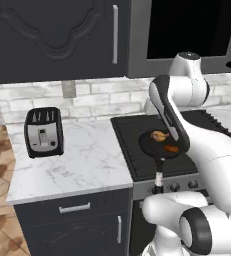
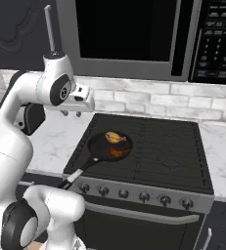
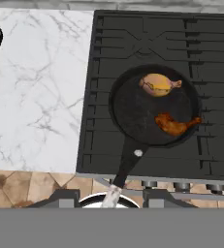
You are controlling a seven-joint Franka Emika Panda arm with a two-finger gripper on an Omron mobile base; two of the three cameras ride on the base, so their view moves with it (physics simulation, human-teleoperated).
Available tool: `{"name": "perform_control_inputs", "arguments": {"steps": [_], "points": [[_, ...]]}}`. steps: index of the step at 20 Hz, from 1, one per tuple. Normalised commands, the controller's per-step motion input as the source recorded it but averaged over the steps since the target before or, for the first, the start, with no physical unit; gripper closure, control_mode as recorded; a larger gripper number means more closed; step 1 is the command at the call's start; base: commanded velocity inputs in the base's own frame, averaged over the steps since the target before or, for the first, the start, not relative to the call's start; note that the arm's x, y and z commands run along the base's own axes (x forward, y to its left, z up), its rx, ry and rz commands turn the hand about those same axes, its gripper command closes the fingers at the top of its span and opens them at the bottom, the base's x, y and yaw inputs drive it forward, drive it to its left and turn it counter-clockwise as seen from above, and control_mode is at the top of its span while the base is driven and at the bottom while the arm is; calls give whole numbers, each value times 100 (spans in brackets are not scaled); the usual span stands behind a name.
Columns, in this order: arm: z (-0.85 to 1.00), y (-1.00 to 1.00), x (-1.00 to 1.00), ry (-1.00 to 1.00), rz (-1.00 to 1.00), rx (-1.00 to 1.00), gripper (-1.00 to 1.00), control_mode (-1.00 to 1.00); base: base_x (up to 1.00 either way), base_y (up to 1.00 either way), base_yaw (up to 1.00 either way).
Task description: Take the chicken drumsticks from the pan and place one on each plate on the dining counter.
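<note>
The black pan [image 3: 133, 109] sits on the stove's front left burner, its long handle [image 3: 128, 164] pointing toward the stove's front edge. Two chicken drumsticks lie in it: a pale golden one [image 3: 158, 85] at the far side and a reddish-brown one [image 3: 174, 123] nearer the right rim. The base views show the pan [image 1: 149, 145] [image 2: 99, 146] with both pieces inside. My gripper [image 2: 71, 114] [image 3: 111, 197] hangs high above the stove's front left, looking down on the pan. Its fingertips [image 3: 65, 197] stand apart with nothing between them. The plates and the dining counter are out of view.
A black and silver toaster [image 1: 43, 131] stands on the marble worktop [image 1: 87, 160] left of the stove [image 2: 158, 146]. A microwave [image 2: 129, 34] hangs above the stove, with dark wall cabinets [image 1: 52, 35] to its left. Knobs [image 2: 144, 196] line the stove front.
</note>
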Motion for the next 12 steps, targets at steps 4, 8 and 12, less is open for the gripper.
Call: {"name": "perform_control_inputs", "arguments": {"steps": [4, 8, 12], "points": [[-9, -10, 1, -8, 11, 0, -100, -100, 0, 0, 0], [-20, -50, 0, -18, 34, 0, -100, -100, 0, 0, 0], [-19, -56, 0, -12, 37, -3, -100, -100, 0, 0, 0]]}}
